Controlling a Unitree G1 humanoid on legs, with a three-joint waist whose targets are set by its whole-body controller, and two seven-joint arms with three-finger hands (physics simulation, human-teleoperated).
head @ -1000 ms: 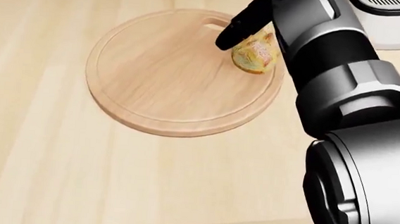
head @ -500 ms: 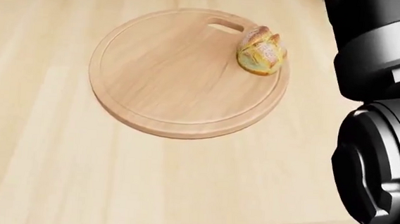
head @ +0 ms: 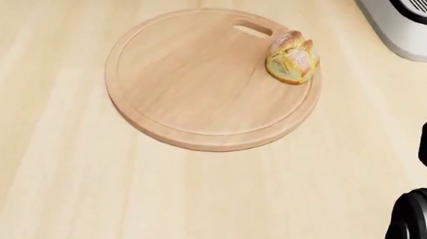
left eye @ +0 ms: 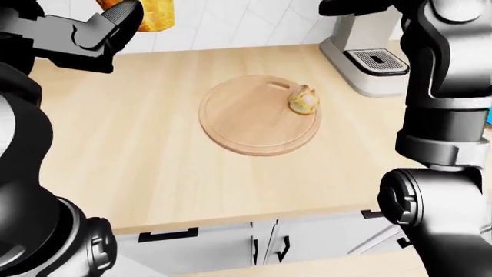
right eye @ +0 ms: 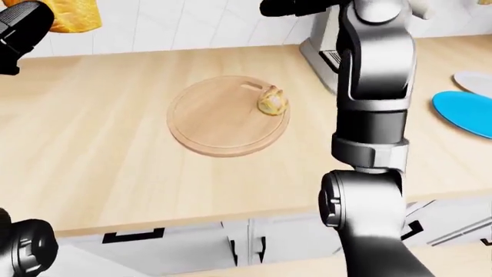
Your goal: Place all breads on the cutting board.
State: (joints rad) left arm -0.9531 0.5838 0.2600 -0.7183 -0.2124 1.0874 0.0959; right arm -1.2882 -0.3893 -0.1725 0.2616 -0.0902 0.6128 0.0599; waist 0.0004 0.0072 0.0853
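Resting on the round cutting board (head: 201, 85), near its rim beside the handle slot, is one bread roll (head: 293, 60); that part is judged done. A second bread (left eye: 154, 12) sits gripped in the left hand (left eye: 115, 26), fingers closed round it, raised well above the wooden counter (left eye: 146, 156); it remains to be placed. Right hand (right eye: 296, 7) is raised by the coffee machine (left eye: 373, 60); its finger state cannot be determined

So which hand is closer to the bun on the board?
Probably right. The right hand is raised above the bun, up-right of it; the left hand, holding another bread, is far left.
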